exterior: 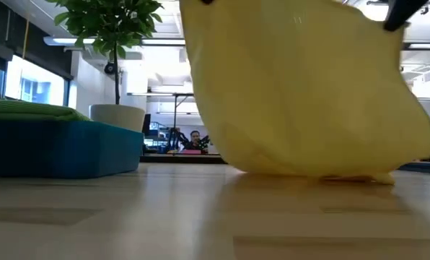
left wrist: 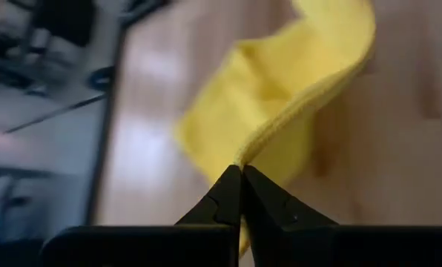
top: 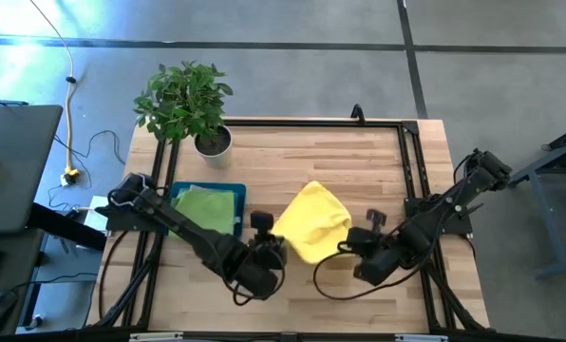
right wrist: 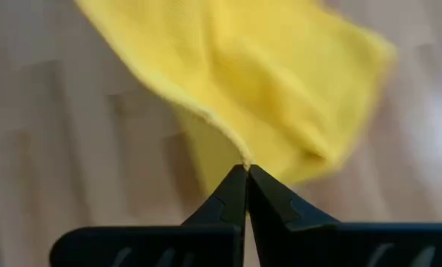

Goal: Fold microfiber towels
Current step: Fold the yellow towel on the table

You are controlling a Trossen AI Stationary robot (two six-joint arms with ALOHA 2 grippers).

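Observation:
A yellow microfiber towel [top: 313, 220] is bunched up over the middle of the table, raised between my two grippers. Its lower part [exterior: 323, 172] rests on the wood. My left gripper [top: 281, 245] is shut on the towel's near left side, and my right gripper [top: 343, 247] is shut on its near right side. A lime green towel [top: 205, 207] lies flat in the dark teal tray [top: 237, 195] at the left. My left gripper pinches the yellow towel's hemmed edge [left wrist: 248, 154] between its two fingertips, slanting down from the near left. The cloth runs away from the fingers as a curling, slack band. My right gripper pinches a corner-like point of the towel's edge [right wrist: 241, 157] between its fingertips, slanting down from the near right. The cloth spreads away from the fingers, raised off the wood here.
A potted plant [top: 184, 100] stands at the far left of the table, behind the tray. A black frame rail [top: 408, 171] runs along the right side. Bare wood [top: 302, 157] lies beyond the towel. A person sits far back in the room [exterior: 195, 139].

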